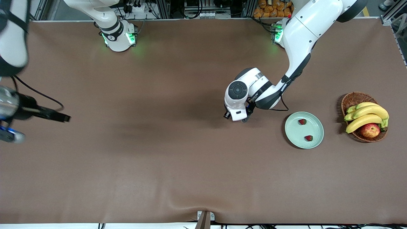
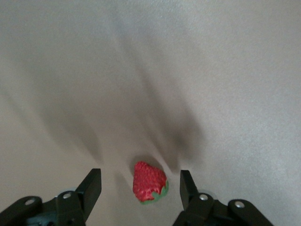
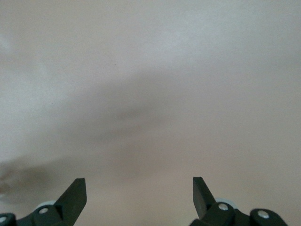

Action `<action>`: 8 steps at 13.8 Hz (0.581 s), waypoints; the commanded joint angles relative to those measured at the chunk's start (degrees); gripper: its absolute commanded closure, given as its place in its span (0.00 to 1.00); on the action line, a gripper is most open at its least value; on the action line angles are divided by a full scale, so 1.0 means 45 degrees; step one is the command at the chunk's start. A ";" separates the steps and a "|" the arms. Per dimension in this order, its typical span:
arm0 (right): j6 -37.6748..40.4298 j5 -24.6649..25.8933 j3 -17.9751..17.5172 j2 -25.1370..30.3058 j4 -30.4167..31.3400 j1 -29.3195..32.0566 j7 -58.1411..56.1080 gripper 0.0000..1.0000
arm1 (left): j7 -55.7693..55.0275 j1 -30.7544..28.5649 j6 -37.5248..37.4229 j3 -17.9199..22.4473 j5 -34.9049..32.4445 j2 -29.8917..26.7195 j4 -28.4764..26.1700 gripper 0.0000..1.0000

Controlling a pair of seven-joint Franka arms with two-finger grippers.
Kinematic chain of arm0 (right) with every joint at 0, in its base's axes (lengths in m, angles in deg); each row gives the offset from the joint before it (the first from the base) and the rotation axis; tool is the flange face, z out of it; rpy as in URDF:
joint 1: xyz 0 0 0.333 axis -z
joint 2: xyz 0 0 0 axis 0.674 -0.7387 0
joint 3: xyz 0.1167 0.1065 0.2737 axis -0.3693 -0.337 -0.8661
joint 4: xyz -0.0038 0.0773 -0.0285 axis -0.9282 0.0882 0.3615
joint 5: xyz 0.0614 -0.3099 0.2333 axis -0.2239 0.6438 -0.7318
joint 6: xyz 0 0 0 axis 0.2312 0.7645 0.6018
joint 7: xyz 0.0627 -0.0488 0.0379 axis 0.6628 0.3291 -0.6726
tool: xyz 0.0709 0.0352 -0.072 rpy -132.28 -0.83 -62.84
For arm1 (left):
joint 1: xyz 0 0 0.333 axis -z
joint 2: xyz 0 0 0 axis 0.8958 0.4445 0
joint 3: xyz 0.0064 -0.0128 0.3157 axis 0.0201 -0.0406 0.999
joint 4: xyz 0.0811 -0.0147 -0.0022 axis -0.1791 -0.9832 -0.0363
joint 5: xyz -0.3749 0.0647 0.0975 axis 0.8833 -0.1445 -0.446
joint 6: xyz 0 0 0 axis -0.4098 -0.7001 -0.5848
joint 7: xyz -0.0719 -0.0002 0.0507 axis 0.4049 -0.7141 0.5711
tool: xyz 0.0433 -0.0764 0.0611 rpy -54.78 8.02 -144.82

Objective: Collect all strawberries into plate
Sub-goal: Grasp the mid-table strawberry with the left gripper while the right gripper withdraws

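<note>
Overhead, both hands gape: left hand (image 2: pixel 141 188) straddling a strawberry (image 2: pixel 149 181) on brown tablecloth (image 1: pixel 159 159), right hand (image 3: pixel 139 193) moving.

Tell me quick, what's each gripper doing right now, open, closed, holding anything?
Left gripper: jaws open around the strawberry on the table, not gripping it.
Right gripper: jaws open, empty, moving high over the right arm's end of the table.

Even overhead light, soft shadows, wrist views washed-out
</note>
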 commanded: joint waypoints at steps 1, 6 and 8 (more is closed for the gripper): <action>-0.0521 0.0424 -0.0433 0.1807 0.1836 0.0379 -0.0191 0.00 | -0.0636 0.0159 0.0307 0.0087 -0.0764 0.0431 0.0197 0.30; -0.1499 0.1416 -0.0842 0.3142 0.3212 0.0496 -0.0288 0.00 | -0.1028 0.0489 0.0444 0.0087 -0.0883 0.0529 0.0216 0.36; -0.1382 0.2549 -0.1116 0.2848 0.2391 0.0750 -0.0308 0.00 | -0.1068 0.0550 0.0464 0.0087 -0.0883 0.0549 0.0217 0.45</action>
